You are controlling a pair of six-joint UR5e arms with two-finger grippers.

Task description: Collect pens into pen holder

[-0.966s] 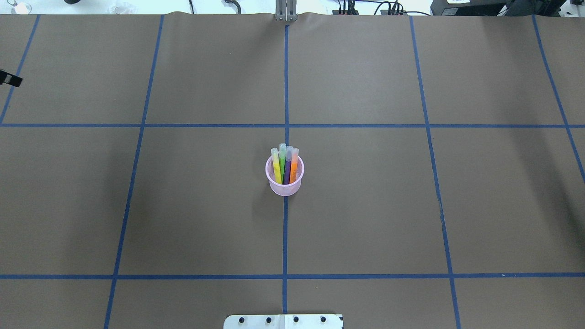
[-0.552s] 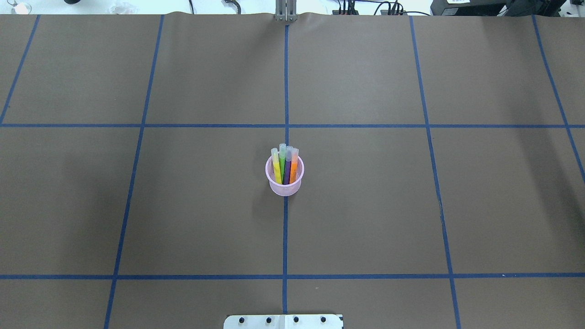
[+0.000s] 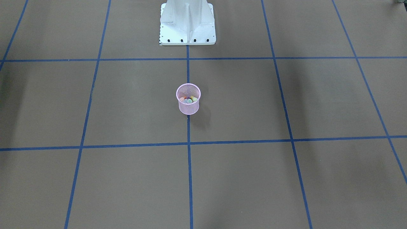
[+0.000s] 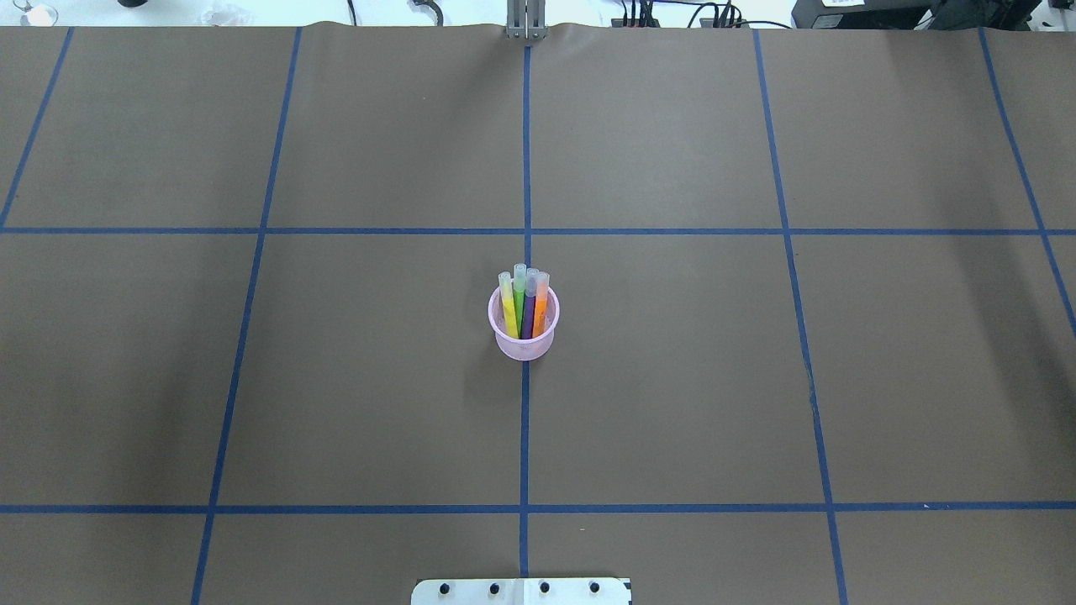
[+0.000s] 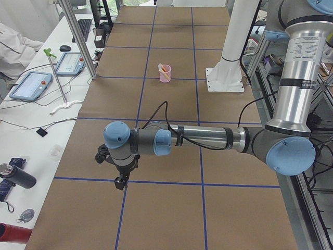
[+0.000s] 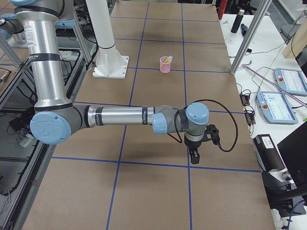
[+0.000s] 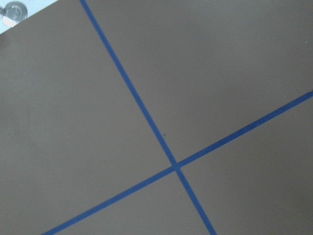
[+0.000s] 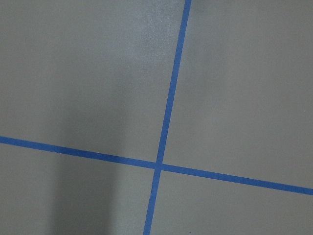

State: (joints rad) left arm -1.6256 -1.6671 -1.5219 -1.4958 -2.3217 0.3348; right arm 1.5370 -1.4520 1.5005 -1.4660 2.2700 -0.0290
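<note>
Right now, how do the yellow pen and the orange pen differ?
The yellow pen stands at the left end of the row in the overhead view; the orange pen at the right end. The yellow pen's neighbour is the green pen; the orange pen's is the purple pen. Both stand in the pink cup, pale caps up, leaning on its far rim.

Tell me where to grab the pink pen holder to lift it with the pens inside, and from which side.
Pinch the pen holder by its wall at the rim on the robot's side, coming straight down. The four pens lean against the far, operators' side, leaving the near part of the mouth free; a squeeze around the tapered mesh body seems likelier to slip.
</note>
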